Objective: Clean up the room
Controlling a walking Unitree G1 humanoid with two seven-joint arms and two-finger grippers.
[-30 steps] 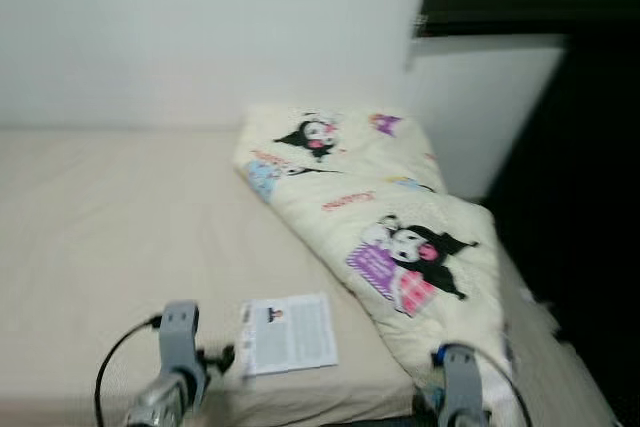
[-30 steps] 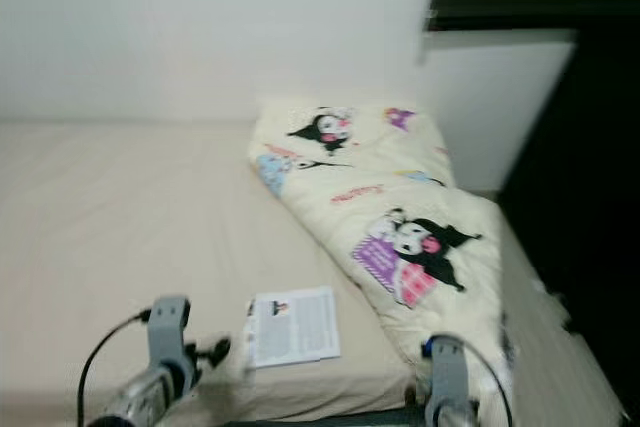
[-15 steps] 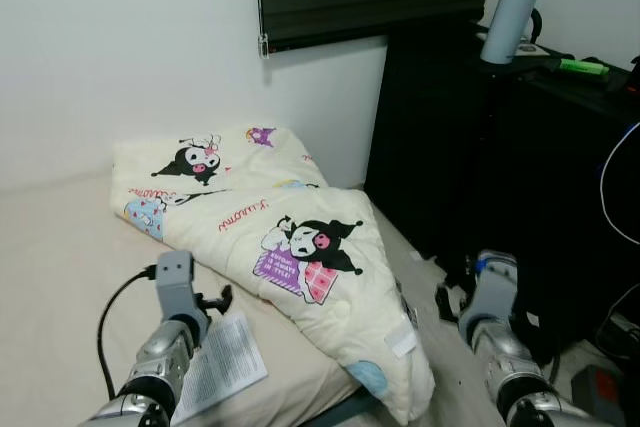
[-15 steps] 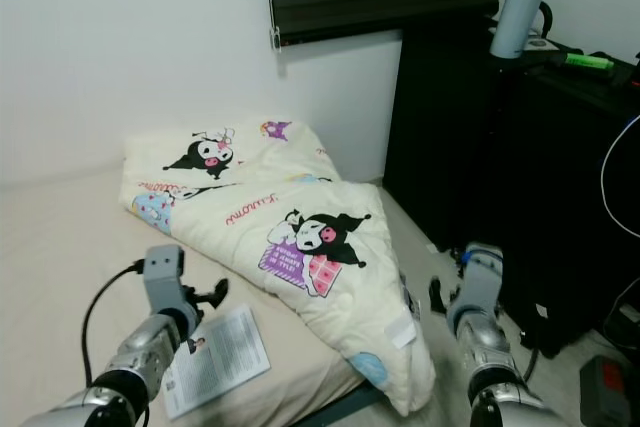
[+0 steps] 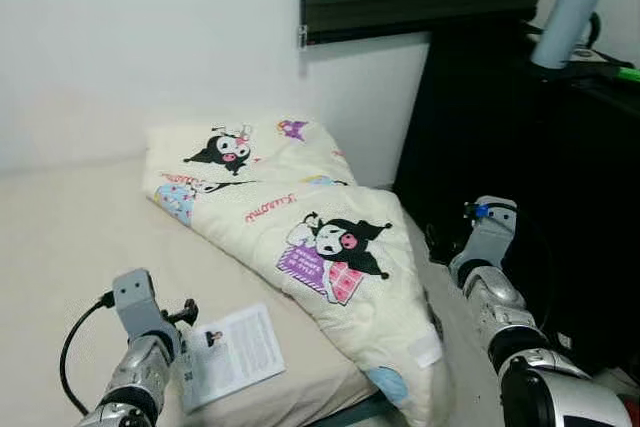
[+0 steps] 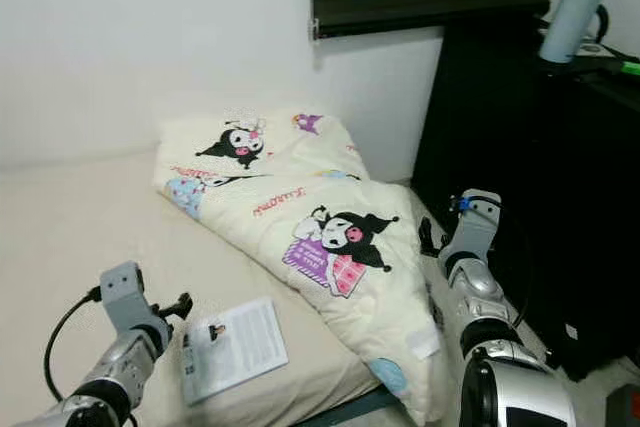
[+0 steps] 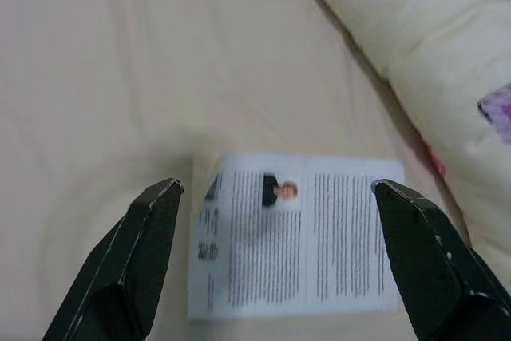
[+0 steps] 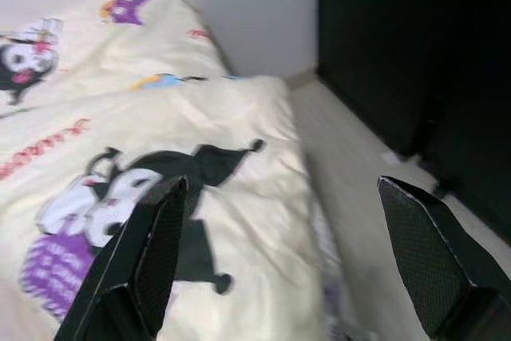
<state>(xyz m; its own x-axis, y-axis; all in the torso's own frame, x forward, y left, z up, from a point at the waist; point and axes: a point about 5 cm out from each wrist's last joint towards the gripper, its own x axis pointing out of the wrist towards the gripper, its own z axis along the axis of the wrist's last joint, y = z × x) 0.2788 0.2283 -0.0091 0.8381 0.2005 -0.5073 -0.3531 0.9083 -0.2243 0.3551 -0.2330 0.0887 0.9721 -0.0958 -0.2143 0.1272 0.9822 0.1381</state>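
Currently L end effector (image 7: 271, 197) spread wide above leaflet (image 7: 297, 233) on bed (image 5: 70, 237); R end effector (image 8: 283, 197) spread over quilt (image 5: 330, 237), 2 o'clock of leaflet.

A cream quilt (image 5: 300, 217) printed with black-and-pink cartoon figures lies folded and rumpled on the bed (image 5: 70, 237), running from the wall end down to the near edge, where one corner hangs over the side. Beside it, flat on the sheet, lies a white printed leaflet (image 5: 235, 354) (dense text, a small portrait photo at its head), apart from the quilt.
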